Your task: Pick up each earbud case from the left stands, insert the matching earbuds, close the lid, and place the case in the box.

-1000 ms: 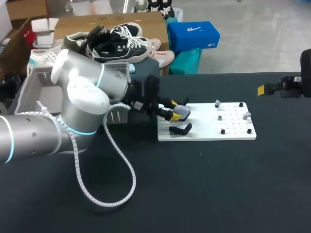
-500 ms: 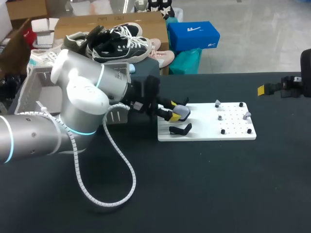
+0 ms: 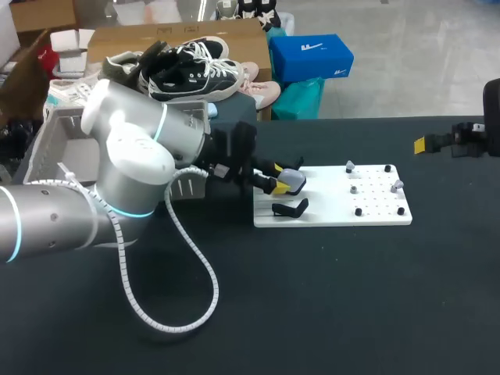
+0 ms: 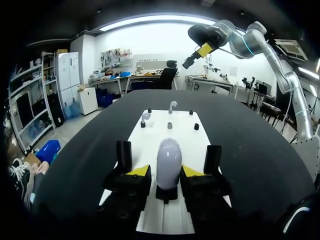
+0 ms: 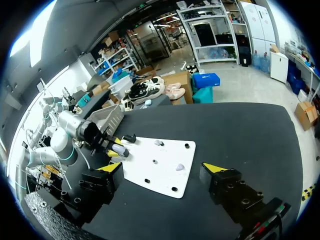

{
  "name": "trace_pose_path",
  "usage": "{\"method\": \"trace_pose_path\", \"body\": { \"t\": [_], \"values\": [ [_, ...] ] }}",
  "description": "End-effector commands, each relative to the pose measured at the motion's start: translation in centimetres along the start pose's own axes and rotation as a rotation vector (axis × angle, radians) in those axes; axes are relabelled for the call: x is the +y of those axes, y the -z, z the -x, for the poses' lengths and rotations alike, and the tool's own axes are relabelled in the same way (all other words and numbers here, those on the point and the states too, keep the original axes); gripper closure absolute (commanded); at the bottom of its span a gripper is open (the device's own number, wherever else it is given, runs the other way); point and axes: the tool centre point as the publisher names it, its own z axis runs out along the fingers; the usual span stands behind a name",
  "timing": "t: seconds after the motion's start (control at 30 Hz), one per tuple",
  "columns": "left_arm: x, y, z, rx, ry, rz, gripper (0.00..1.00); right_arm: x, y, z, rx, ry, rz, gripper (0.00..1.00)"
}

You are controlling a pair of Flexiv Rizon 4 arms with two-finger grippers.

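**A:** The left jaws stand closed on the earbud case [image 4: 169, 159], one yellow tip against each side. So there's a pinch?

**B:** Yes, a pinch. The case sits on its black stand [image 4: 167, 192], at the end of the white board [image 4: 150, 131] nearest the left arm [image 3: 133, 156].

**A:** And beside it?

**B:** A second stand [image 3: 289, 208], just next door. Two grey earbuds [image 3: 350, 166] rest on pegs further along the board.

**A:** Right jaws?

**B:** Wide apart, gripping nothing, hanging well off past the board's far end over the black table [image 3: 328, 297].
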Motion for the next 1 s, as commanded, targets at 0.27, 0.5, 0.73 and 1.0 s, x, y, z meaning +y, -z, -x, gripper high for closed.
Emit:
{"method": "trace_pose_path", "body": {
  "t": [0.27,0.5,0.73,1.0],
  "values": [
    [0.1,0.1,0.0,-0.005,0.000,-0.009,0.80,0.0,0.1,0.0,0.001,0.000,0.000,0.00],
    [0.0,0.4,0.1,-0.017,0.001,-0.011,1.00,0.0,0.1,0.0,0.001,0.000,0.000,0.00],
    [-0.3,1.3,1.4,-0.048,0.003,-0.030,1.00,0.0,0.1,0.0,0.001,0.000,0.000,0.00],
    [-0.4,1.9,4.4,-0.057,0.004,-0.077,1.00,0.0,0.1,0.0,0.001,0.000,0.000,0.00]
  ]
}}
